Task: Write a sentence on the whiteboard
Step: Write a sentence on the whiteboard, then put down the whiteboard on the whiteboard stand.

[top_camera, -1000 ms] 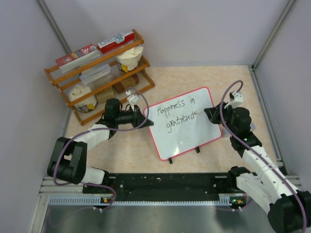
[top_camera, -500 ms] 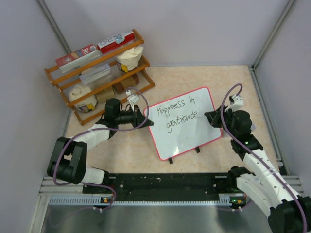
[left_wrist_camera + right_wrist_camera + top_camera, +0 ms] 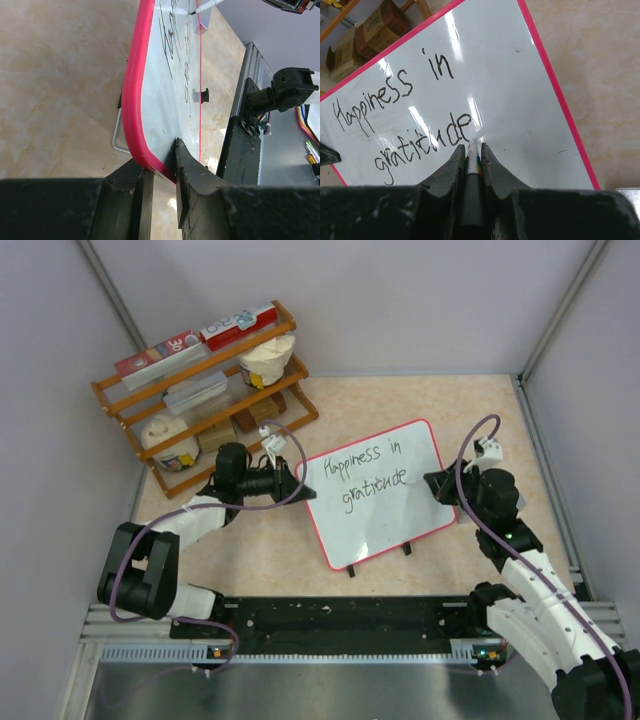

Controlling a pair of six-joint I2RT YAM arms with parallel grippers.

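1. the whiteboard sits on the tan table, about in the middle, between the two arms.
2. its long side runs from left to right, and the right end lies a bit farther from the arm bases than the left end.
3. its two small black feet stick out at the near edge.
4. the sentence is in the far half of the board, in thin black lines. it reads "happiness in" on top and "gratitude" below.
5. the words run along the long side of the board, with their tops toward the back wall.
6. the marker points at the board, with its tip right by the last "e" of the second line. i cannot tell if the tip touches the board.
7. the right gripper is squeezed tight on the marker, one finger on each side. it sits at the right edge of the board.
8. the left gripper pinches the red rim at the board's left corner, one finger on top and one under.
9. a wooden rack with boxes and tubs stands close to the board, at the far left.
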